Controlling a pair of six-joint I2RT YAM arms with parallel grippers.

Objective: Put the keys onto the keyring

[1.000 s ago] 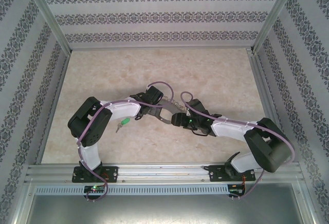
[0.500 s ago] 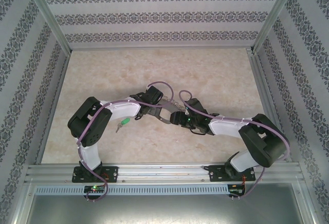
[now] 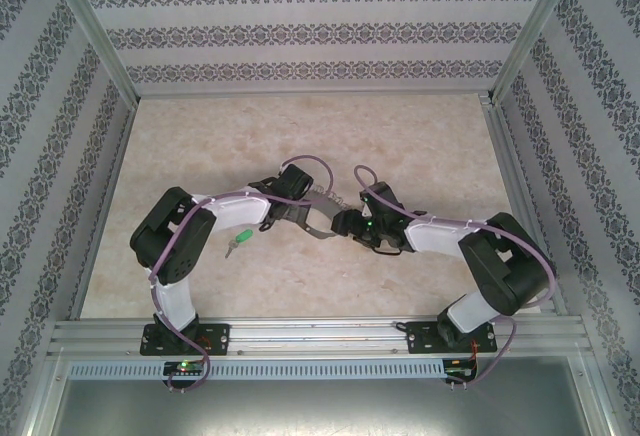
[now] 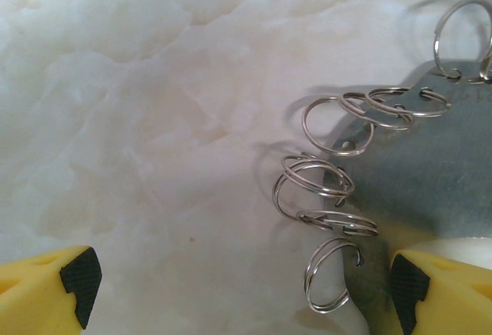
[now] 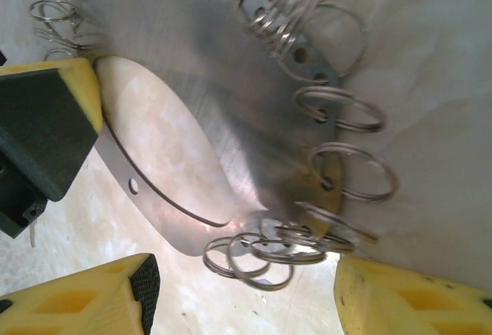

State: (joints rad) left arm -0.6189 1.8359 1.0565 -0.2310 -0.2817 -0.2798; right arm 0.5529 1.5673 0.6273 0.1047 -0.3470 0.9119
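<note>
Left arm (image 3: 178, 301), right arm (image 3: 440, 234): black joints, white shells, purple cables (image 3: 318, 164); yellow fingers (image 5: 77, 304), black pads (image 5: 144, 281); green LED (image 3: 368, 224), probably.

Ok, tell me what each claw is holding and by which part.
Nothing is clamped: left claw and right claw both stand open at the rim of the keyring; the green key lies loose on the table.

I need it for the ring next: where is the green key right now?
In the top view the green key lies on the table, left of centre, just on the near side of the left arm and left of the keyring.
</note>
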